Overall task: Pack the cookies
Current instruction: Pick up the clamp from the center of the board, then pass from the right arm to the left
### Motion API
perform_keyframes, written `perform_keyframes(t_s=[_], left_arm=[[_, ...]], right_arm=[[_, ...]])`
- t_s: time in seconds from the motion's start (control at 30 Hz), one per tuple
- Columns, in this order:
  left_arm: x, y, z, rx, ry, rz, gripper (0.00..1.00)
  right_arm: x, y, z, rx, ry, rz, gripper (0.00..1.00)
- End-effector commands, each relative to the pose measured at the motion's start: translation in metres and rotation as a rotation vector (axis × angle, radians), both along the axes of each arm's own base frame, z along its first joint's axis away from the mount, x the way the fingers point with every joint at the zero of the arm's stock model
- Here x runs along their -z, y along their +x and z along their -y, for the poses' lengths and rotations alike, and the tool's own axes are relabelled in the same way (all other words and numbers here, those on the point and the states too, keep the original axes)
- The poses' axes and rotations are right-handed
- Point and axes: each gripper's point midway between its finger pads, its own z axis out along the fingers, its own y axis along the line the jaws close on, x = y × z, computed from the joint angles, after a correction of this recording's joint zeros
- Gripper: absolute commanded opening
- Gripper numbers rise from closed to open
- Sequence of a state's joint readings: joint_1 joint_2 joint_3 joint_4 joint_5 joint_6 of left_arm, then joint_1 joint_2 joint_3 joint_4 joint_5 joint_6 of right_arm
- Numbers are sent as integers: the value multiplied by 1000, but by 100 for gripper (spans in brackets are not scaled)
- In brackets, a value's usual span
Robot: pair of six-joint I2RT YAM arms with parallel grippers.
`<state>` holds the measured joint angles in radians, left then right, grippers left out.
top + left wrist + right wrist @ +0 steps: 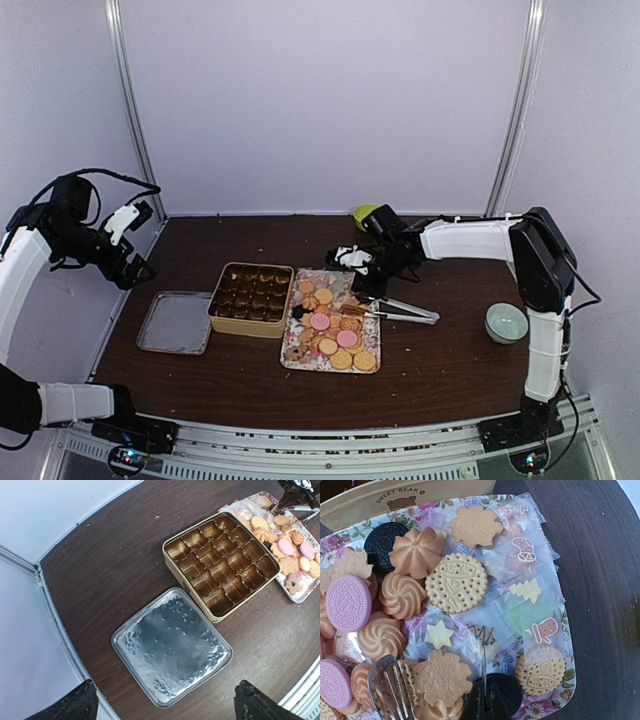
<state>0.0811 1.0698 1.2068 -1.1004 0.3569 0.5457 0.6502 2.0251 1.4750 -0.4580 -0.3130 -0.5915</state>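
- R jaws pinched shut, bottom centre of wrist view; can't tell if anything's gripped.
- Cookies on floral tray, just above & left of R tips, so R arm's nearer.
- L jaws wide open, empty, well apart at top view's left edge.

- cookies: golden-tan, pink, black
- tray: floral print, pink and green on white
- tin: gold, brown cups inside
- lid: silver, dimpled
- table: dark brown
- bowl: pale green
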Motion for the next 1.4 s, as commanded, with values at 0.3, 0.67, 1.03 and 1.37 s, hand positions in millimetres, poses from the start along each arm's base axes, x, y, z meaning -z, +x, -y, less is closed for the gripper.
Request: perform_keyframes(t_s=[0.3, 0.67, 1.03, 1.37], left_arm=[[-44, -9, 76, 361, 66, 109, 98], [-70, -51, 132, 696, 204, 162, 98], [-69, -87, 168, 919, 238, 317, 85], [-54, -104, 185, 980, 209, 229, 59]], right_arm=[[-121, -2, -16, 118, 196, 115, 0], [-185, -79, -118, 146, 338, 6, 0], [-220, -137, -181, 90, 367, 22, 0], [-240, -158, -198, 59, 413, 95, 0]])
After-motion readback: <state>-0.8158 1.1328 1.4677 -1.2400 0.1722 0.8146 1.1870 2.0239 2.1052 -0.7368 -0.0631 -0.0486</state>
